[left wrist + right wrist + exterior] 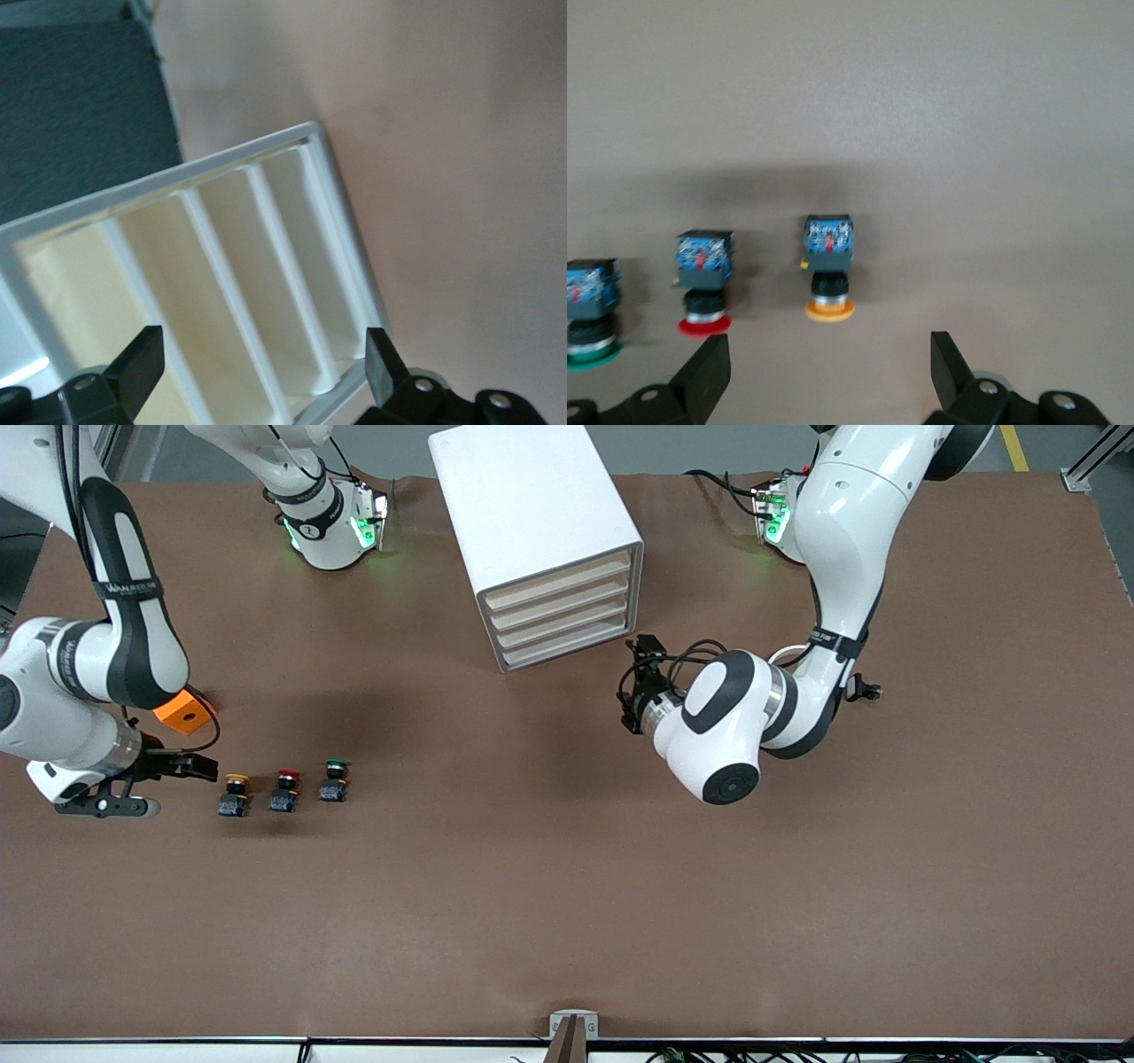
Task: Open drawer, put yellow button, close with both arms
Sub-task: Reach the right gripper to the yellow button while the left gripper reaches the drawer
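Now, starting at the right arm's end of the table, the right gripper is well above the table with its fingers spread wide and nothing between them. Just beside it stands the yellow button, the first in a row of three; next come the red button and the green button. In the right wrist view the yellow button lies ahead of the open jaws and right on their middle line.

Toward the middle of the table stands the white cabinet, and its four drawers all look closed. The top drawer seems the easiest one to take. Close to the cabinet's front, toward the left arm's end, is the left gripper, also spread apart and empty; its wrist view shows the drawer fronts between the fingers.

I judge the step in hand to be the opening of a drawer, so the left gripper should go first. It should line up level with one drawer front only, catch its edge, and pull straight out so that the cabinet does not slide. The right gripper should center itself over the yellow cap before closing, keeping away from the red one.
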You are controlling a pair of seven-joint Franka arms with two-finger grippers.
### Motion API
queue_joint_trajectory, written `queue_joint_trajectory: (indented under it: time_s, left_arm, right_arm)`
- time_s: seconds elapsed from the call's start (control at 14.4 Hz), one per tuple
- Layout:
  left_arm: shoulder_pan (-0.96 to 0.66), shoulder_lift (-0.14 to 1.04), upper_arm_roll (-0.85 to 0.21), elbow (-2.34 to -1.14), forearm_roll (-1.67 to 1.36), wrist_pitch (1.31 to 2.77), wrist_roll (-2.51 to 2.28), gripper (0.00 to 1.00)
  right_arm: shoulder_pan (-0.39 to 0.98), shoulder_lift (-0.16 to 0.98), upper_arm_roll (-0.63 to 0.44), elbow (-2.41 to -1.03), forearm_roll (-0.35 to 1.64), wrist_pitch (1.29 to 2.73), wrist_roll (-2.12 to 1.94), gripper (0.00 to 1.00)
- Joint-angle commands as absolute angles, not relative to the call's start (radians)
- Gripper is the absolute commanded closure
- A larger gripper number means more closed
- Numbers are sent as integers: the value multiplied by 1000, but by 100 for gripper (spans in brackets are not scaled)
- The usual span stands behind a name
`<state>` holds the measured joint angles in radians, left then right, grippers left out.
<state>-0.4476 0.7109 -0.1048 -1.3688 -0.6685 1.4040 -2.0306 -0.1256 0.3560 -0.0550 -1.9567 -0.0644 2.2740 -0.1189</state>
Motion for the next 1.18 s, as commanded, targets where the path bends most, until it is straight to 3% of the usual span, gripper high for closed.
queue_joint_trajectory:
  time_s: [0.0, 0.14, 0.21, 0.35, 1.04, 1.11]
  left_arm:
    - [-463, 716, -113, -1356, -728, 1370, -2164, 0]
    - [-469, 736, -115, -1359, -803, 1364, -2221, 2]
    - [-483, 747, -115, -1358, -814, 1364, -2262, 11]
    - [-518, 782, -115, -1359, -815, 1361, -2293, 20]
    - [-545, 805, -124, -1351, -874, 1359, -2301, 32]
    - [-545, 805, -133, -1350, -877, 1359, -2301, 35]
  right_arm:
    - [-149, 428, -44, -1950, -78, 2376, -176, 0]
    - [-152, 460, -44, -1945, -78, 2408, -184, 0]
    - [-152, 472, -44, -1944, -78, 2410, -184, 0]
    - [-147, 512, -43, -1934, -78, 2448, -184, 0]
    - [-147, 591, -43, -1922, -77, 2522, -184, 0]
    - [-147, 594, -43, -1924, -77, 2522, -183, 11]
